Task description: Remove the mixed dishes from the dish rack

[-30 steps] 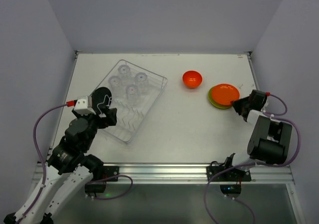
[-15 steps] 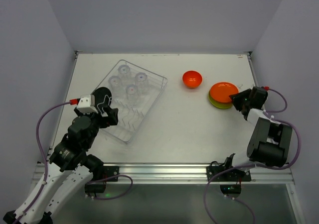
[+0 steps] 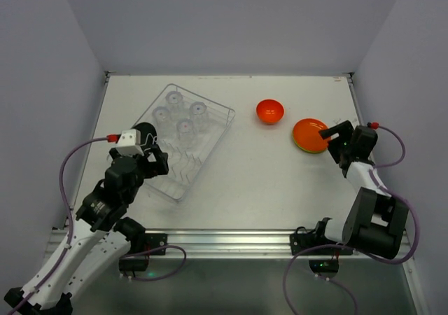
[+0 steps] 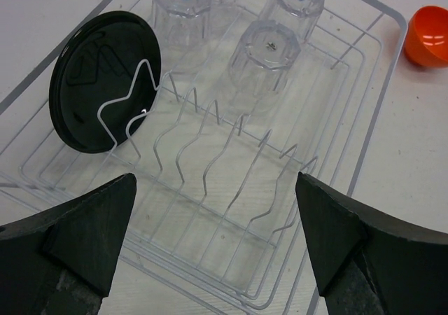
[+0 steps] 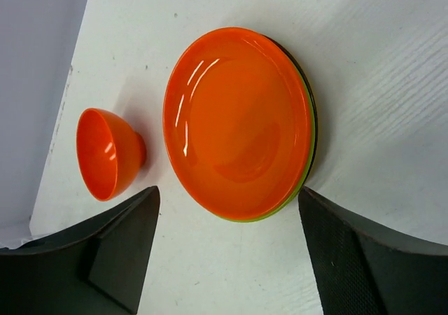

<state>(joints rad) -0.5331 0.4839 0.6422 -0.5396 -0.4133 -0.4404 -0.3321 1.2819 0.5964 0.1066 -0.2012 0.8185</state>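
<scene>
Left claw: spread wide, empty, above the dish rack's near end.
Right claw: parted, empty, well right of the rack, facing the plate stack.
Stack: orange-red plate covers everything beneath except a green rim and a black rim; lower plates cannot be counted.
Rack contents: black plate upright in the left prongs; four glasses at the far end.
Orange-red bowl: on the worktop, right of the rack's far end.

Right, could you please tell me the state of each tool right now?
Left tool: open, holding nothing.
Right tool: open, holding nothing.
</scene>
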